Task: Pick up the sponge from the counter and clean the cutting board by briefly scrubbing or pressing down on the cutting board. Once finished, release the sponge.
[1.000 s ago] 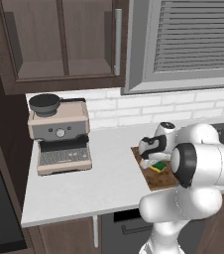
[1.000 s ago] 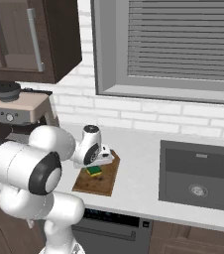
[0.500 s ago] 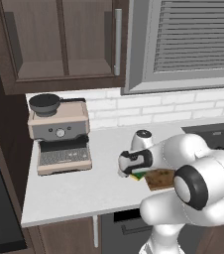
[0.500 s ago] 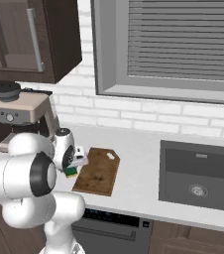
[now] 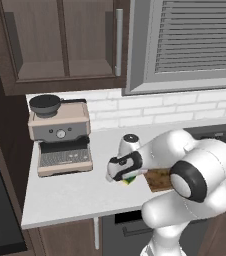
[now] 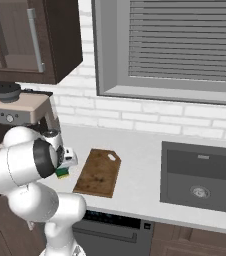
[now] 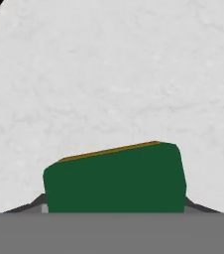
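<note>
Gripper [image 5: 126,178] pinching the sponge [image 5: 130,180] by its sides, green scrub face out, over bare bench [image 5: 75,192] just left of the cutting board [image 6: 98,172] — judged best to let go low and level here, then lift straight away.

I see an espresso machine [image 5: 60,136] at the far left, beige-bodied with a dark round top and a grated drip tray, its back near the white brick backsplash [image 5: 150,110]. Above it hangs a dark wooden wall cabinet [image 5: 60,42] with a vertical metal handle [image 5: 118,42]. To the right I see a window with closed grey blinds [image 6: 185,42]. At the far right lies a dark recessed sink [image 6: 200,175] with a round drain.
</note>
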Controlling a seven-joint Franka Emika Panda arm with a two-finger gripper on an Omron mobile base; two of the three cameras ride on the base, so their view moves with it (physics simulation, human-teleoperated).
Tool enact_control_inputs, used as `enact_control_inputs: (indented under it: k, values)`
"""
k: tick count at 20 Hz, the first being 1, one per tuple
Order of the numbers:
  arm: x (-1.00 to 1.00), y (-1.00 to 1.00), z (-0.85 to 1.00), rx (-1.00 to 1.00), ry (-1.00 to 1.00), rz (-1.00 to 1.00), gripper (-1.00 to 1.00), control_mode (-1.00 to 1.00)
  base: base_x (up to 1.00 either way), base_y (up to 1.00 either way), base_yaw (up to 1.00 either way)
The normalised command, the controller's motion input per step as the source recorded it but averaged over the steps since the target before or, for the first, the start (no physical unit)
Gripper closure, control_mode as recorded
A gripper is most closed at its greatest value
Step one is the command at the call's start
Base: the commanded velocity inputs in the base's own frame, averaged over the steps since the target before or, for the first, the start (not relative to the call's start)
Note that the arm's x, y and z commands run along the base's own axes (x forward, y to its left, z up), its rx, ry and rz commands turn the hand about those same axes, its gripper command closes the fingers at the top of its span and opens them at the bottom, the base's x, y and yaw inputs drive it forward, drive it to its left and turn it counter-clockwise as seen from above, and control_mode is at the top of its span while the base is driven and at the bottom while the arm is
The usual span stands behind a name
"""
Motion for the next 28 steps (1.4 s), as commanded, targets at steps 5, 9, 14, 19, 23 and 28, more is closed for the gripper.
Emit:
enact_control_inputs:
  k: [5,9,14,19,23,28]
  values:
    - [0.02,0.13,0.52,0.0,0.0,-0.02,-1.0,-1.0,0.0,0.0,0.0]
    - [-0.04,0.03,0.89,0.0,-0.01,-0.06,-1.0,-1.0,0.0,0.0,0.0]
    - [-0.66,-0.28,1.0,0.03,-0.34,-0.02,-1.0,-1.0,0.0,0.0,0.0]
    - [-1.0,-0.85,1.0,0.14,-0.57,0.0,-1.0,-1.0,0.0,0.0,0.0]
    - [-1.0,-0.77,1.0,0.18,-0.56,0.0,-1.0,-1.0,0.0,0.0,0.0]
    - [-1.0,-0.65,1.0,0.21,-0.54,0.0,-1.0,-1.0,0.0,0.0,0.0]
